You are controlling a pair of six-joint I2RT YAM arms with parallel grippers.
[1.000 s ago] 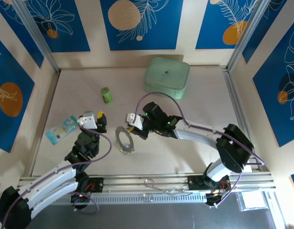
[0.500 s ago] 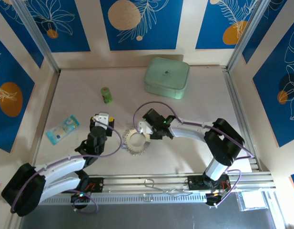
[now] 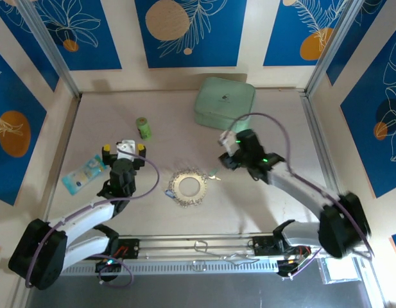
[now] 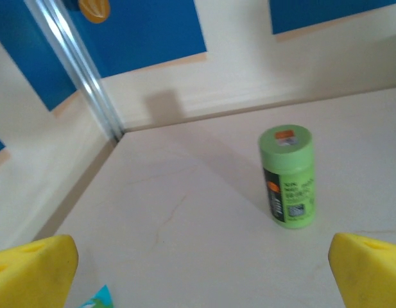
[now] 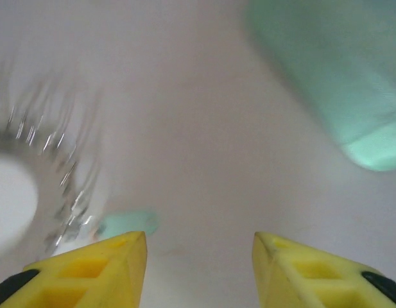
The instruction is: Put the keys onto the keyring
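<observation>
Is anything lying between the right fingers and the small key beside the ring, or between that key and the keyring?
Nothing visible. The key lies on bare table just right of the keyring, and the open right fingers hang farther right with only table between.

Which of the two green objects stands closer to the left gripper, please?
The bright-green cylinder, just beyond the left gripper; the mint-green case lies farther right.

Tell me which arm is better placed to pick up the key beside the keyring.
Likely right. The right gripper, open, sits nearer the key on its side of the keyring, and its wrist view shows that key ahead. The left gripper faces the green cylinder.
</observation>
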